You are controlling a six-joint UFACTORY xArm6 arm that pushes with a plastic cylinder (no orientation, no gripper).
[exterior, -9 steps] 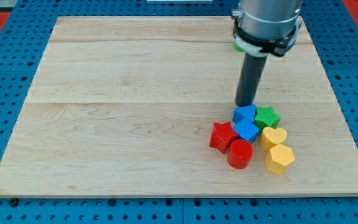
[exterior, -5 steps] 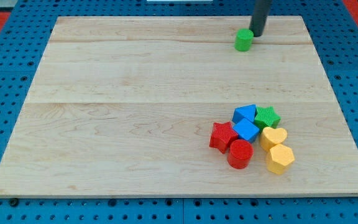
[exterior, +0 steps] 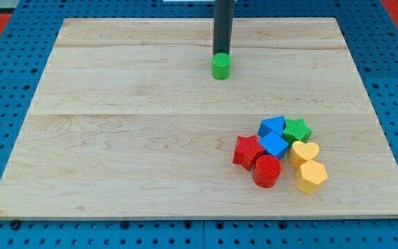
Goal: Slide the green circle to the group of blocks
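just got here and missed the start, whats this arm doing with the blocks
The arm ends in a dark rod, and my tip sits right behind the green circle, on the side toward the view's top, apparently touching it. The circle stands alone near the board's top middle. The group it is meant to join, a red star, red circle, two blue blocks, green star and two yellow blocks, lies well away toward the view's lower right.

Green circle (exterior: 220, 66), dark rod, pale wood board (exterior: 130, 138), blue pegboard surround (exterior: 5, 83).
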